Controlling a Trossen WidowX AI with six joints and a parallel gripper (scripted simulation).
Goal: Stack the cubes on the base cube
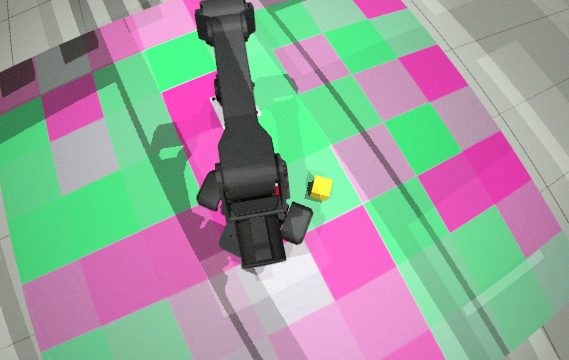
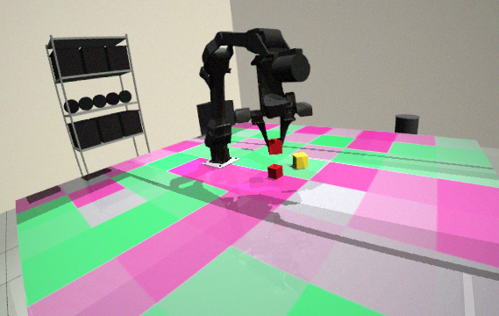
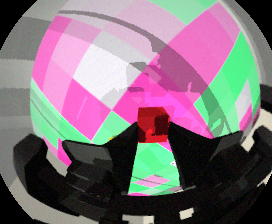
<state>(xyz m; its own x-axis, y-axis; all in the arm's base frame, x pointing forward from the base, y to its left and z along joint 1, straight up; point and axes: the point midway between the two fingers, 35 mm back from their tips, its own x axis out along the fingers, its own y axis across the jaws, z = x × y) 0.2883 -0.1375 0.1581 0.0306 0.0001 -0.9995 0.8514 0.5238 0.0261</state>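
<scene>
My gripper [image 2: 275, 143] [image 3: 152, 124] is shut on a red cube [image 2: 275, 147] [image 3: 153, 118], holding it in the air above the mat and looking roughly level. In the top view the arm covers the fingertips. The other loose red cube [image 2: 274, 171] sits on the mat, lower in the exterior view than the held one. A small red patch shows beside the arm in the top view; I cannot tell which red cube it is. The larger yellow base cube [image 1: 321, 188] [image 2: 300, 161] stands on the mat, right of the gripper in the top and exterior views. Only a yellow sliver [image 3: 112, 139] of it shows in the wrist view. Nothing is on top of it.
The arm's white base plate [image 2: 220, 162] stands on the patterned mat, left of the cubes in the exterior view. A shelf rack [image 2: 58, 80] and a dark bin [image 2: 407, 125] stand in the background. Shadows cross the mat.
</scene>
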